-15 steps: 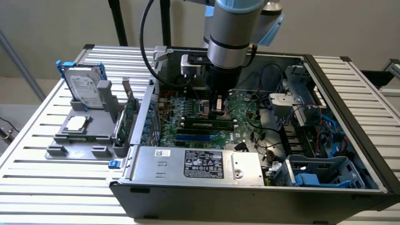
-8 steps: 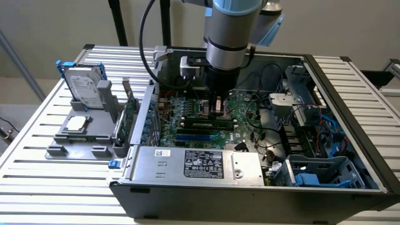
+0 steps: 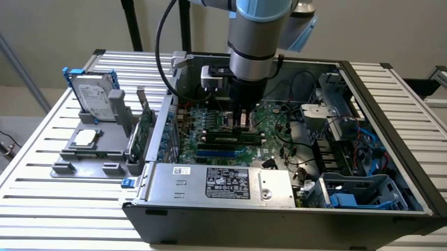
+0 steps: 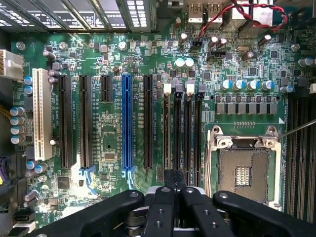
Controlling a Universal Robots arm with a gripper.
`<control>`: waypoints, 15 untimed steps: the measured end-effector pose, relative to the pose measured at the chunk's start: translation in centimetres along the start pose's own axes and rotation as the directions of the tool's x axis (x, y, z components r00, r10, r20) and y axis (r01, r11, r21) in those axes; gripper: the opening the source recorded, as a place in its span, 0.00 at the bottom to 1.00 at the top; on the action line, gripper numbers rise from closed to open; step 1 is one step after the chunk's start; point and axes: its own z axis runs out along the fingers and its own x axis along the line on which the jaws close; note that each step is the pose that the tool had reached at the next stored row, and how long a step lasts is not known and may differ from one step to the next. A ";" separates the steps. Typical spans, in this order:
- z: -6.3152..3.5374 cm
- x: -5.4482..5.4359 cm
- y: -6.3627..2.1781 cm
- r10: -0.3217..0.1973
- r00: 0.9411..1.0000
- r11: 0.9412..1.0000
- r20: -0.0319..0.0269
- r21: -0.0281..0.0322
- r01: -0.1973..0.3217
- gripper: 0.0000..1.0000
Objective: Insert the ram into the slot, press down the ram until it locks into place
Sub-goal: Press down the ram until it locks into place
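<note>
The ram (image 3: 225,138), a thin green stick with black chips, stands on edge along a black memory slot (image 3: 231,144) on the motherboard (image 3: 269,117) in the exterior view. My gripper (image 3: 242,125) comes straight down onto the ram, slightly toward the exterior view's right of its middle. The fingertips meet its top edge. In the wrist view the black fingers (image 4: 170,197) are pressed together over one slot (image 4: 176,133) of several parallel black slots with pale end clips. I cannot tell whether the fingers pinch the ram or only rest on it.
The square metal CPU socket (image 4: 244,170) lies beside the memory slots. A blue connector (image 4: 127,123) and black expansion slots run parallel further off. The case holds a power supply (image 3: 223,183), cables and a drive cage (image 3: 367,191). A grey fixture with a hard drive (image 3: 94,102) stands outside the case.
</note>
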 end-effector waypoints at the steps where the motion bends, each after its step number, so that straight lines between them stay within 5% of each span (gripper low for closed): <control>1: 0.10 0.0 0.00 0.000 1.000 1.000 -0.001 0.000 0.000 0.11; 7: 0.41 0.0 0.02 0.000 1.000 1.000 0.000 0.003 0.000 0.11; 15: -3.03 0.0 0.11 0.000 1.000 1.000 0.001 0.003 0.000 0.11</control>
